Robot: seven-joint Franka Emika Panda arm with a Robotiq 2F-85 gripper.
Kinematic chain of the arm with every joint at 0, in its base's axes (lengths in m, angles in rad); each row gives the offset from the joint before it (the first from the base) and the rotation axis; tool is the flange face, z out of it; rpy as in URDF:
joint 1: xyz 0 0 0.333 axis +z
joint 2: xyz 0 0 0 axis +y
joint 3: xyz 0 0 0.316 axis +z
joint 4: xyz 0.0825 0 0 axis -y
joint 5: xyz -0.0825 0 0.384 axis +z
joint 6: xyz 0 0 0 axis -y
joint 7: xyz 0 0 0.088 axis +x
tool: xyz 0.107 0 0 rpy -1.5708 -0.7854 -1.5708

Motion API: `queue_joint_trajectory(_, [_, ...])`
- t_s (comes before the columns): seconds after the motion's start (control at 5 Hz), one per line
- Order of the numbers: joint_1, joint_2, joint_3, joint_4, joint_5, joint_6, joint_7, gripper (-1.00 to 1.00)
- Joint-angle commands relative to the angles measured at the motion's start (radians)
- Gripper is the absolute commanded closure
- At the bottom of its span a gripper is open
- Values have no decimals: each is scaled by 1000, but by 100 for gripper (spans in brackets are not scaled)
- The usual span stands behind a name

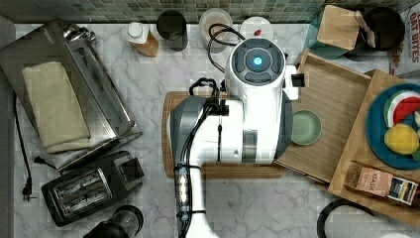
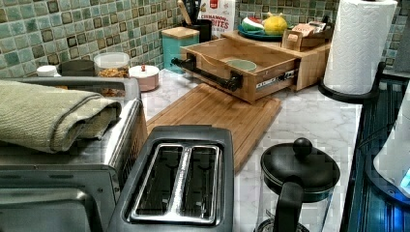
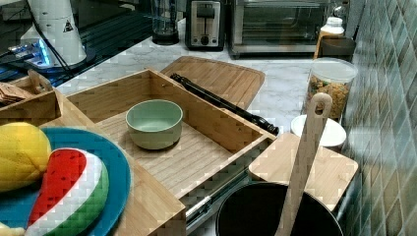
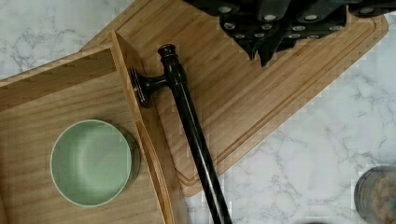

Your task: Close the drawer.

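One drawer (image 3: pixel 196 157) open; one green bowl (image 3: pixel 154 123) inside; one black handle (image 4: pixel 187 116).

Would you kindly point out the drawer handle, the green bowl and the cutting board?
drawer handle (image 4: pixel 189 126), wrist view, middle of the black bar
green bowl (image 3: pixel 154 123), right view, inside bottom
cutting board (image 2: pixel 217 111), left view, bare top surface

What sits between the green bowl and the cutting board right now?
The drawer front wall and its black bar handle; the wrist view shows both between the green bowl and the cutting board.
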Motion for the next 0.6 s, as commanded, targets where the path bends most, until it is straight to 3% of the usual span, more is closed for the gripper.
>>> queue_joint_trajectory(0.2, [-6,72,-2,78,-35,32,-100,100])
queue_joint_trajectory(0.6, [-19,69,-3,9,-41,183,-177,100])
